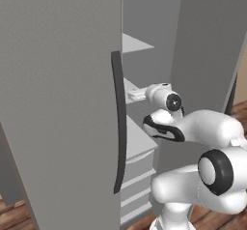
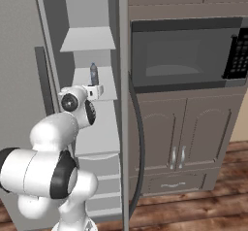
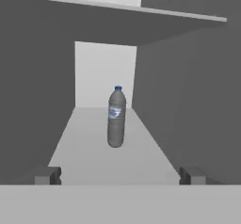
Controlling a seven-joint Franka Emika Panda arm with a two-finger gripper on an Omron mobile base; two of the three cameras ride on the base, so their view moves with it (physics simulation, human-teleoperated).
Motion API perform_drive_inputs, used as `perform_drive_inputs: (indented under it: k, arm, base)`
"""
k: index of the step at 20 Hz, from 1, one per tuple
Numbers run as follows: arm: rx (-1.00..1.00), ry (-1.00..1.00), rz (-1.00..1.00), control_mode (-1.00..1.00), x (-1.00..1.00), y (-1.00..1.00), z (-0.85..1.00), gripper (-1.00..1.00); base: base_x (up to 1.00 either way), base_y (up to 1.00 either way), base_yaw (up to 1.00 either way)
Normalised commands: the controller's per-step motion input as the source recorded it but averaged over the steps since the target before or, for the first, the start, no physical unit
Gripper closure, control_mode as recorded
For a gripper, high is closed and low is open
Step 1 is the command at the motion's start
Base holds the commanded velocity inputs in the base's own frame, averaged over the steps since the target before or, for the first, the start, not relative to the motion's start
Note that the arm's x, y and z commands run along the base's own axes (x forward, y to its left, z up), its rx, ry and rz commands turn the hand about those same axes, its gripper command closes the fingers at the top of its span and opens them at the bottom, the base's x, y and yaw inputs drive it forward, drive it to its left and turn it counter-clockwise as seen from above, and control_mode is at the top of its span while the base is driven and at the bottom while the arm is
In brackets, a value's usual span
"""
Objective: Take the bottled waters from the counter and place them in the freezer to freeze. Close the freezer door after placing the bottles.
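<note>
Grey see-through plastic water bottle with a blue cap (image 3: 116, 117) stands upright mid-frame on the pale freezer shelf (image 3: 84, 143), clear of the robot's two-finger gripper (image 3: 120, 175), whose jaws gape wide and empty, so I'd guess it's parked there to freeze.

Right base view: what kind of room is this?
Probably a kitchen: a built-in black-glass microwave above grey-brown wooden cabinets, beside an open tall grey freezer with a blue-capped plastic bottle on its shelf.

A bottle (image 3: 116, 117) stands upright on a shelf (image 3: 84, 138) inside the freezer (image 2: 80, 11), beyond the claw (image 3: 120, 175).
</note>
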Motion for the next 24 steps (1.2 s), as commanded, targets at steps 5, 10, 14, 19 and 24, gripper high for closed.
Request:
perform_drive_inputs:
  k: [5,10,14,19,24]
  arm:
    - [-0.07,0.29,-0.04,-1.00,-0.12,-0.18,0.29,-1.00]
    - [-0.15,0.40,-0.04,-1.00,-0.01,-0.06,0.34,-1.00]
    - [-0.14,0.41,-0.07,-1.00,-0.18,0.00,0.04,-1.00]
    - [-0.07,0.30,-0.11,-1.00,-0.52,0.00,-0.01,-1.00]
    - [0.00,0.08,-0.14,-1.00,-0.92,0.00,-0.07,-1.00]
  base:
    - [0.00,0.00,0.00]
    - [0.00,0.00,0.00]
    - [0.00,0.00,0.00]
    - [0.00,0.00,0.00]
    - [0.00,0.00,0.00]
